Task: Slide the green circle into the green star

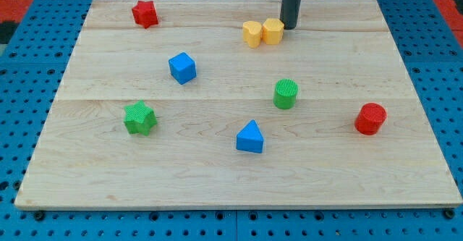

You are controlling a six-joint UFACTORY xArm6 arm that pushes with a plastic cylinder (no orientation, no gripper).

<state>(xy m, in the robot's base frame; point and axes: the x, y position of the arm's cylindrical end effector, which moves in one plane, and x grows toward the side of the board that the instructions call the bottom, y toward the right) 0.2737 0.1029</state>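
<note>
While my tip [290, 27] sits at the view's top beside the yellow blocks [262, 32], no jaws fitted, bring it right of the green circle [286, 94]; push left toward the green star [139, 118], passing above the blue triangle [250, 137]

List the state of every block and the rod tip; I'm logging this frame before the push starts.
My tip: at the view's top, just right of the yellow pair.
Green circle block: upright, free, untouched.
Green star block: alone, far to the circle's left.
Two yellow blocks: touching each other.
Blue cube: free.
Blue triangle block: free.
Red star block: free.
Red circle block: free.
</note>
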